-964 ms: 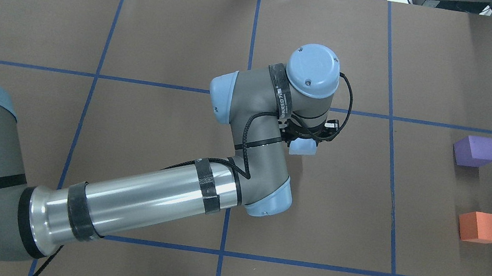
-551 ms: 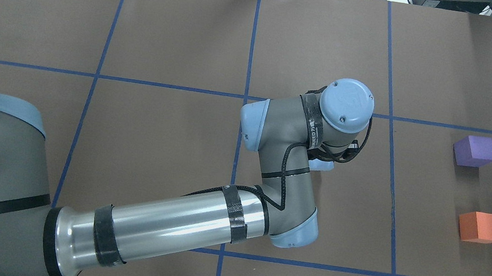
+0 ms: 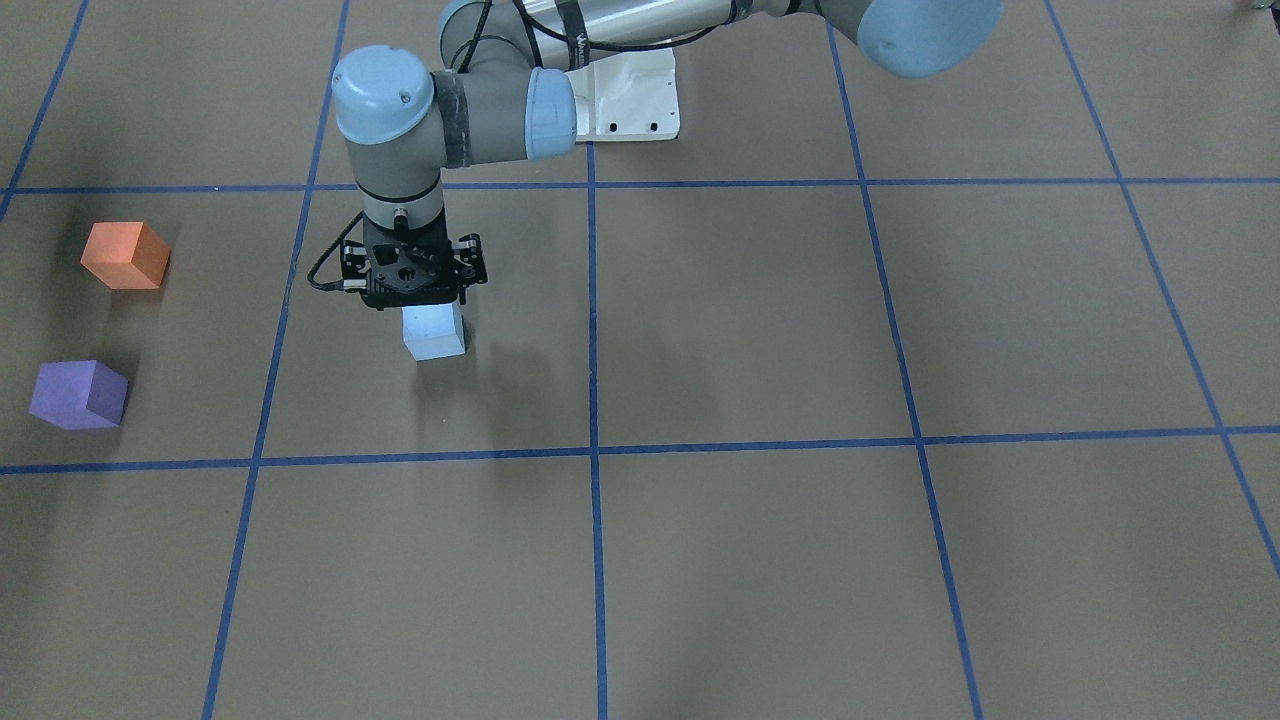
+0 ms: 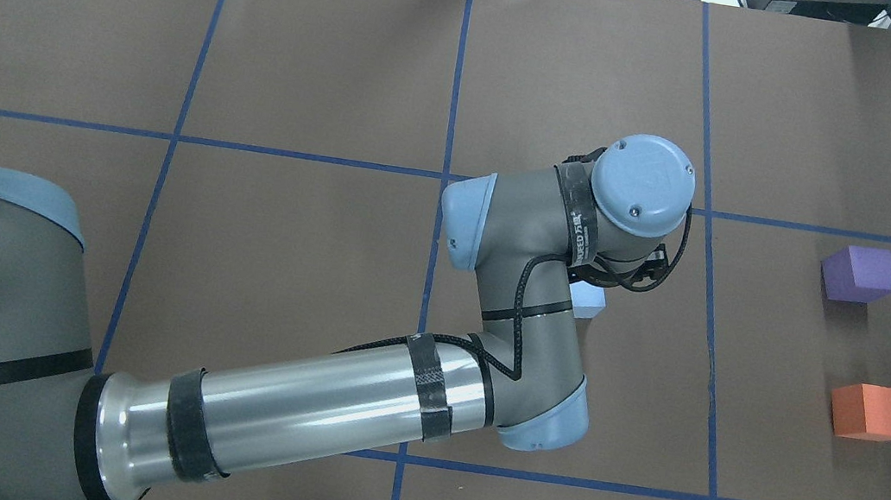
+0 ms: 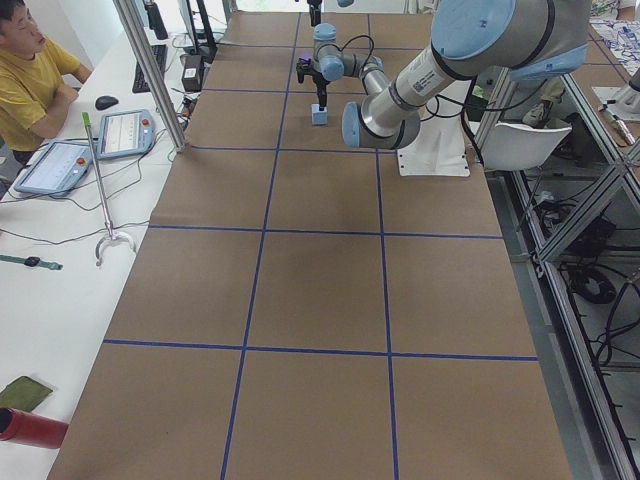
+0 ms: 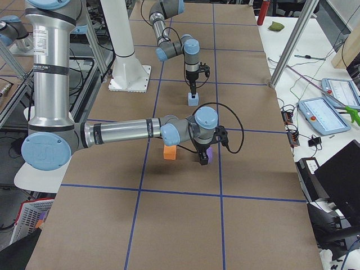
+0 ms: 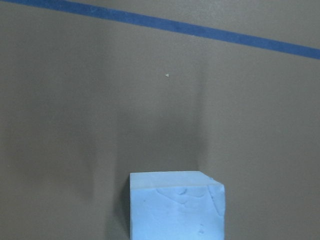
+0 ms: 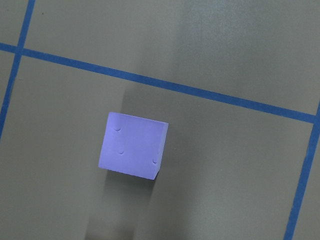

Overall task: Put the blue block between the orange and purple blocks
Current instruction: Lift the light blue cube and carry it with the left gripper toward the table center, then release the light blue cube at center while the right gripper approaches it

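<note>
Overhead view, read left to right. The left arm (image 4: 302,404) comes in over the brown paper (image 4: 334,51). Its left gripper (image 3: 430,305) is open above the blue block (image 4: 590,299), which we judge to rest on the paper, left of a blue tape line (image 4: 707,339). Well to the right lie the purple block (image 4: 860,275), farther from the robot, and the orange block (image 4: 873,413), nearer, with bare paper between them. At the far right the right gripper (image 6: 202,160) hovers over the purple block; we cannot tell how its fingers stand. We judge the step in hand to be the retreat after release. To do it well, we lift the open gripper clear, leave the blue block undisturbed, and stay clear of the right gripper.
</note>
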